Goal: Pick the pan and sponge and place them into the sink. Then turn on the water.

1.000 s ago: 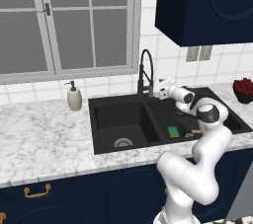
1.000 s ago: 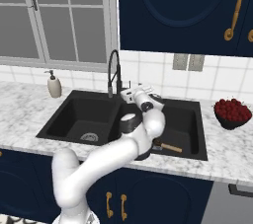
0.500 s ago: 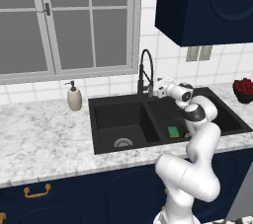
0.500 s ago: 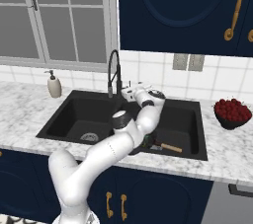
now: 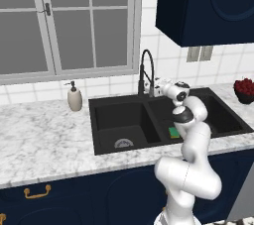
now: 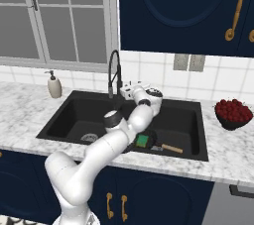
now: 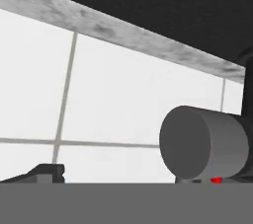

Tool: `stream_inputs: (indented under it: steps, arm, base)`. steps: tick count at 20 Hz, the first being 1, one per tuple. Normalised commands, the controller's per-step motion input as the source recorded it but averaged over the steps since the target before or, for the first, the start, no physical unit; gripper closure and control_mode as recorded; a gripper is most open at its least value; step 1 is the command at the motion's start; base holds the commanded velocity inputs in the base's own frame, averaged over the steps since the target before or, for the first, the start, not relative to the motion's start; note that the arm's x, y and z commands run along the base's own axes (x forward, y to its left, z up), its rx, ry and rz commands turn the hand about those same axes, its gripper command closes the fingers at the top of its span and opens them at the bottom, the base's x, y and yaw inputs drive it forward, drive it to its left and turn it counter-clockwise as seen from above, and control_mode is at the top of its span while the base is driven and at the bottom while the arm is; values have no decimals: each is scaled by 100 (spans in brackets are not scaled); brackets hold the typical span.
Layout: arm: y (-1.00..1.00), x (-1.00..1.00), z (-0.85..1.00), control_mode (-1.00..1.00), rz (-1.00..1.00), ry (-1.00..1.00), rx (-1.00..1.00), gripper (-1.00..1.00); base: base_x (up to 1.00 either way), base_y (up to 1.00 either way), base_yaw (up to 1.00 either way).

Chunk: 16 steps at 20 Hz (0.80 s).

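Pan (image 6: 155,142) and sponge (image 6: 142,140) are both down in the right basin of the sink (image 6: 64,116), the green sponge lying at the near edge of the black pan, whose wooden handle pokes out to the right, so that half of the job looks done and only the water is left. And look what has shifted in the last second: the arm has edged its head slightly further leftward, having already been up beside the faucet (image 6: 114,73) at the back of the divider. The gripper (image 6: 127,90) now sits just to the right of the faucet's foot, jaws spread about as wide as they go and holding nothing. From the camera on the hand a grey cylinder (image 7: 202,143), which I take for the tap's lever, looms close on the right against the white tiles. My read: it is lining up to push that handle. As for the pose, the arm rises from the near side of the bench (image 5: 44,135), elbow bent above the right basin, forearm reaching to the far wall, wrist turned left and roughly level.
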Motion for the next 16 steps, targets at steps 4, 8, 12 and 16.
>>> stream_inputs:
  steps: [4,8,12,16]
  arm:
    - [-33,38,-35,-100,1,0,0,-100]
    - [-32,36,-24,-100,0,0,0,-100]
    - [-31,29,-28,-100,0,0,0,-100]
    - [-49,12,-19,-100,0,0,0,-100]
  base:
    - [0,0,0]
    - [0,0,0]
    - [0,0,0]
    - [0,0,0]
